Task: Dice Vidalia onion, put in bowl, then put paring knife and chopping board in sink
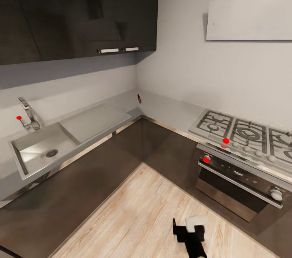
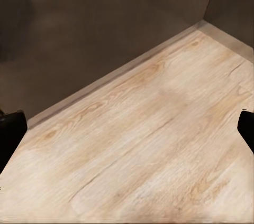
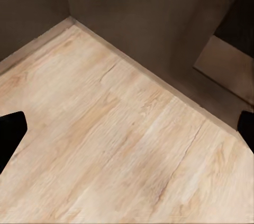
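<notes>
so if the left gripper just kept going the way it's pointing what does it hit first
Most likely the light wooden floor: the left gripper points down at bare planks, fingers wide apart, with nothing between. The dark cabinet base lies beyond that line.

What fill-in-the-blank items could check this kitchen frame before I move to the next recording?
1. The sink is set into the countertop at the head view's ____ side.
2. The tap has a small ____ knob.
3. Both wrist views look down on a light ____ floor.
4. The left gripper's fingers stand wide ____.

Missing words: left; red; wooden; apart
</notes>
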Controlling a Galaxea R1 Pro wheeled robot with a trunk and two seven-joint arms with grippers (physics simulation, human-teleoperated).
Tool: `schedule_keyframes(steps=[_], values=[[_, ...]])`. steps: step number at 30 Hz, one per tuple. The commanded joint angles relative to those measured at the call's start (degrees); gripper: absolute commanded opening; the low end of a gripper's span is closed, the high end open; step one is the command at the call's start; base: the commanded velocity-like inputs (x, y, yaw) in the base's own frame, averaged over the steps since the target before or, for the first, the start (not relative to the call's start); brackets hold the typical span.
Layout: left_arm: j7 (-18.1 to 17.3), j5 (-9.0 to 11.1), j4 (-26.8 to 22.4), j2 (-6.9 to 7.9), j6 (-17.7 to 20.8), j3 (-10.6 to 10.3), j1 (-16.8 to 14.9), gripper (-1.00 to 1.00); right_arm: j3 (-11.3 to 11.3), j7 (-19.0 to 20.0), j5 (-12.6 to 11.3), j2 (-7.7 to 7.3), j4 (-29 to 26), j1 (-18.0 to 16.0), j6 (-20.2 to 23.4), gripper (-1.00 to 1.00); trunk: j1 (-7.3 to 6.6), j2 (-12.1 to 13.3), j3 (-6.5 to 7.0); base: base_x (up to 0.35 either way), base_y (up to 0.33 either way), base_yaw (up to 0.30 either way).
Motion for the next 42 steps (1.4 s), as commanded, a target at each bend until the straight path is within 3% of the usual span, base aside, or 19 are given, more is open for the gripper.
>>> schedule_keyframes(steps=[1, 4, 7, 10, 14, 18, 19, 20, 22, 24, 25, 26, 28, 33, 42], values=[[-0.01, 0.10, 0.16, -0.04, -0.04, 0.07, 0.01, 1.00, 0.27, -1.92, 0.04, 0.05, -4.21, -0.13, 2.79, 1.00, 0.04, -0.12, -0.13, 0.000, 0.000, 0.000], [0.03, 0.10, 0.51, -0.04, -0.04, 0.07, 0.00, 1.00, 0.21, -3.33, 0.64, 0.54, -9.95, -0.70, 7.84, 1.00, 0.04, -0.12, -0.13, 0.000, 0.000, 0.000], [0.04, 0.13, 0.94, -0.04, 0.01, 0.08, -0.01, 1.00, 0.18, -3.98, 1.13, 1.94, -14.00, -3.87, 13.67, 1.00, 0.04, -0.12, -0.13, 0.000, 0.000, 0.000], [0.06, 0.12, 2.25, -0.04, 0.04, 0.13, -0.03, 1.00, 0.17, -4.20, 1.36, 3.24, -15.22, -9.64, 18.20, 1.00, 0.04, -0.12, -0.13, 0.000, 0.000, 0.000], [0.07, 0.10, 3.46, -0.08, 0.05, 0.16, -0.06, 1.00, 0.16, -4.42, 1.43, 5.35, -15.72, -21.02, 27.23, 1.00, 0.04, -0.12, -0.13, 0.000, 0.000, 0.000], [0.07, 0.10, 3.62, -0.05, 0.05, 0.16, -0.07, 1.00, 0.16, -4.77, 1.53, 6.61, -15.53, -29.90, 34.38, 1.00, 0.04, -0.12, -0.13, 0.000, 0.000, 0.000], [0.07, 0.10, 3.64, -0.05, 0.05, 0.16, -0.07, 1.00, 0.16, -5.49, 1.49, 6.85, -13.86, -36.49, 38.29, 1.00, 0.04, -0.12, -0.13, 0.000, 0.000, 0.000], [0.07, 0.10, 3.65, -0.04, 0.05, 0.16, -0.07, 1.00, 0.15, -5.66, 1.47, 6.91, -12.88, -38.41, 39.29, 1.00, 0.04, -0.12, -0.13, 0.000, 0.000, 0.000], [0.07, 0.10, 3.66, -0.04, 0.05, 0.13, -0.05, 1.00, -0.02, -6.05, 1.06, 7.15, -0.98, -53.08, 43.20, 1.00, 0.04, -0.12, -0.13, 0.000, 0.000, 0.000], [0.07, 0.10, 3.66, -0.05, 0.05, 0.15, -0.06, 1.00, -0.35, -5.75, 0.06, 7.21, 10.13, -63.25, 43.83, 1.00, 0.04, -0.12, -0.13, 0.000, 0.000, 0.000], [0.04, 0.10, 3.66, -0.05, 0.05, 0.16, -0.06, 1.00, -1.00, -5.28, -1.16, 7.22, 15.89, -67.71, 43.58, 1.00, 0.04, -0.12, -0.13, 0.000, 0.000, 0.000], [0.02, 0.10, 3.66, -0.05, 0.05, 0.14, -0.05, 1.00, -1.52, -4.98, -2.00, 7.21, 18.62, -69.70, 43.26, 1.00, 0.04, -0.12, -0.13, 0.000, 0.000, 0.000], [0.00, 0.10, 3.68, -0.04, 0.05, 0.15, -0.06, 1.00, -4.20, -3.75, -5.98, 7.05, 27.23, -75.63, 40.85, 1.00, 0.04, -0.12, -0.13, 0.000, 0.000, 0.000], [-0.05, 0.10, 3.72, -0.04, 0.05, 0.12, -0.07, 1.00, -6.36, -2.51, -10.33, 6.81, 32.90, -79.30, 37.89, 1.00, 0.04, -0.12, -0.13, 0.000, 0.000, 0.000], [-0.04, 0.23, 3.75, -0.08, 0.15, 0.09, -0.07, 1.00, -6.85, 3.97, -11.60, 7.06, 35.25, -79.44, 36.12, 1.00, 0.04, -0.12, -0.13, 0.150, -0.128, 0.000]])
